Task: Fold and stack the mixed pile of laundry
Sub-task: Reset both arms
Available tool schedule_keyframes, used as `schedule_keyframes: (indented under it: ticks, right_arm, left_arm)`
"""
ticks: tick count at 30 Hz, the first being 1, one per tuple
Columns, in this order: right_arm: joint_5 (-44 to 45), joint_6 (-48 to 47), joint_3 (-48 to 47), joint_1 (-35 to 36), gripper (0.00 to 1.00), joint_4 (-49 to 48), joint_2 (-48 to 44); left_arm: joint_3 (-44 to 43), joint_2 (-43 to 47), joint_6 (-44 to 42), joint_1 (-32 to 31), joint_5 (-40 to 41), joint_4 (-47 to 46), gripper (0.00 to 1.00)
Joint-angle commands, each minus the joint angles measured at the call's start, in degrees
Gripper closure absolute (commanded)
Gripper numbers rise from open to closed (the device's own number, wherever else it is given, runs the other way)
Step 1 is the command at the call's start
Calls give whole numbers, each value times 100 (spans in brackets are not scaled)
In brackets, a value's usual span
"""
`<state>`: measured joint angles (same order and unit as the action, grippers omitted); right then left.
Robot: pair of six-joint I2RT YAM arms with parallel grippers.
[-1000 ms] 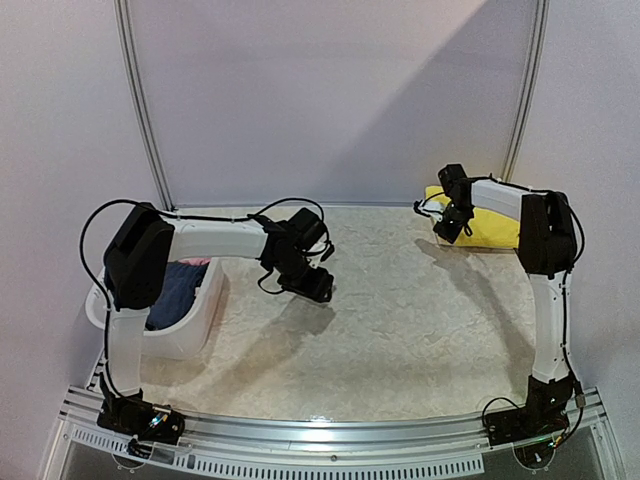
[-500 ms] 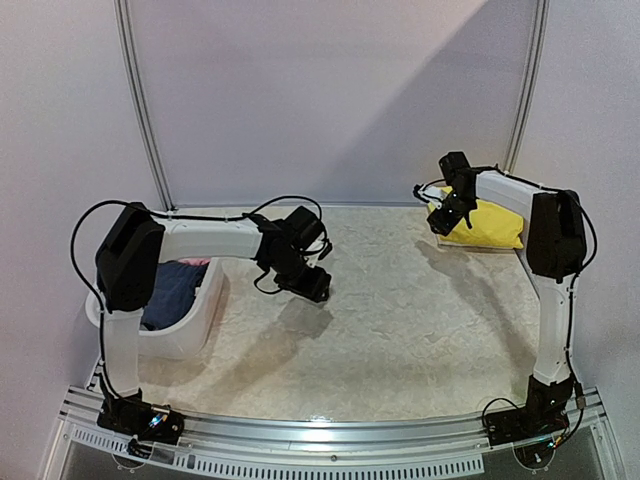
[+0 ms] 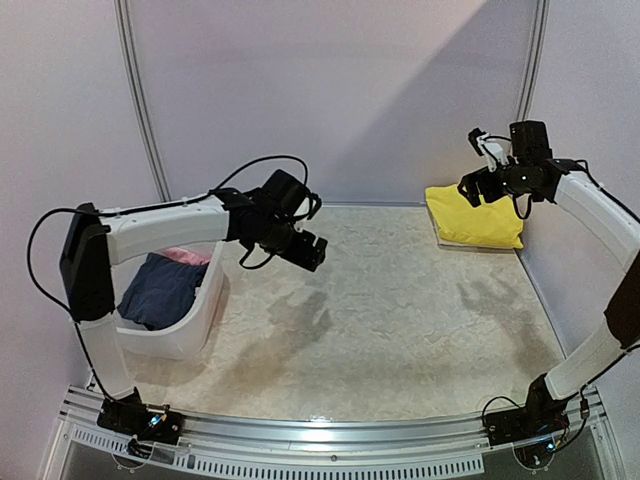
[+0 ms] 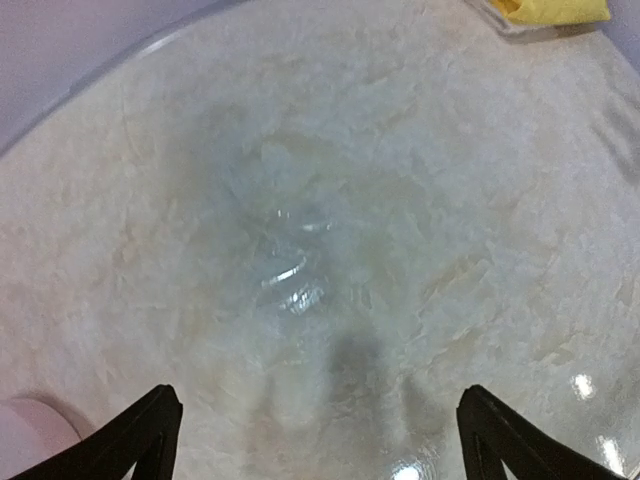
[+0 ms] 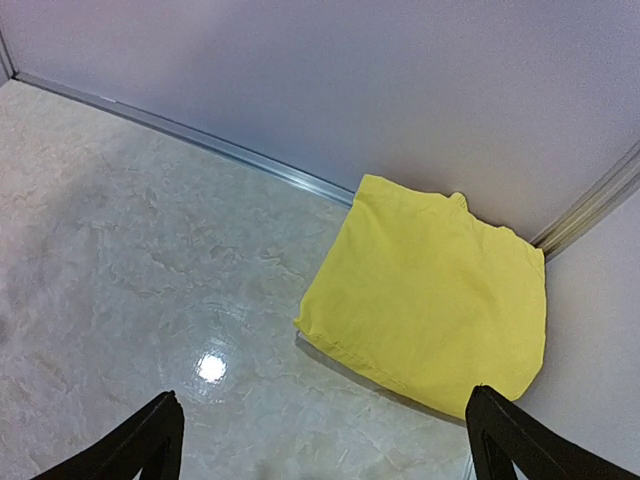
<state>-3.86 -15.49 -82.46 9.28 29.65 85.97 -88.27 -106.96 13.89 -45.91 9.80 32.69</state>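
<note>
Lying folded in the far right corner of the tabletop (image 3: 400, 320), the yellow shorts (image 5: 430, 295) are held by neither arm. The right fingers (image 5: 150, 440) hang spread wide above them. The left fingers (image 4: 140, 440), also spread, hover left of centre. At the left, the basket (image 3: 205, 310) holds the navy piece (image 3: 165, 290) and the pink piece (image 3: 190, 257).

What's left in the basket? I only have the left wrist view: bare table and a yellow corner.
Observer: A dark navy piece and a pink piece lie in the white basket.
Operator: Is the left hand over it?
Observer: No, the left hand hangs over bare table, right of the basket.
Operator: And that yellow thing?
Observer: Folded yellow shorts, lying flat in the far right corner.
</note>
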Motion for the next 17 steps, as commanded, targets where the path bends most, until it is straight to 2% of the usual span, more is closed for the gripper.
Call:
schedule_keyframes:
  ticks: [1, 5, 9, 12, 17]
  right_arm:
    - [-239, 906, 968, -11, 1, -487, -215]
    - [-472, 1050, 1892, -13, 1, -1229, -996]
    - [-739, 944, 2272, -39, 1, -1517, -1713]
    - [-866, 1014, 2392, -40, 1, -1545, -1747]
    - [-1033, 853, 2584, -57, 1, -1656, -1685]
  left_arm:
    - [128, 535, -116, -85, 355, -430, 1]
    - [162, 843, -103, -85, 276, -545, 1]
    - [351, 876, -587, -85, 501, -644, 0]
    - [548, 774, -745, -85, 659, -827, 0]
    - [642, 844, -664, -94, 241, -1001, 0]
